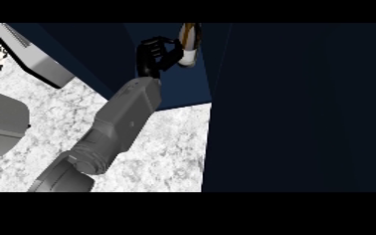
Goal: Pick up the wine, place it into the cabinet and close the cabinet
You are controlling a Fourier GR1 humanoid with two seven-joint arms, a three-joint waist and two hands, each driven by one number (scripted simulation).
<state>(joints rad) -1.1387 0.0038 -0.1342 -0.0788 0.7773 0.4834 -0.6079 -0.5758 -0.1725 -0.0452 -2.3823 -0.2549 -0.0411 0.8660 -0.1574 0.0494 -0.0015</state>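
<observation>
Hand: left hand [154, 57] curled round the wine [190, 44], inside the cabinet [176, 87].
Done: bottle lifted off the worktop [165, 149].
Left: release, close door [294, 109] (beside the hand).

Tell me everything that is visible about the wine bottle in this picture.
The slim wine bottle shows a dark brown body toward the top of the view and a white end pointing down, and it looks glossy. It stands nearly upright, slightly tilted, in the dark blue opening of the cabinet. The robot's black hand curls round it from the left and holds it off the speckled white counter. Its upper end is cut off by the view's edge.
</observation>
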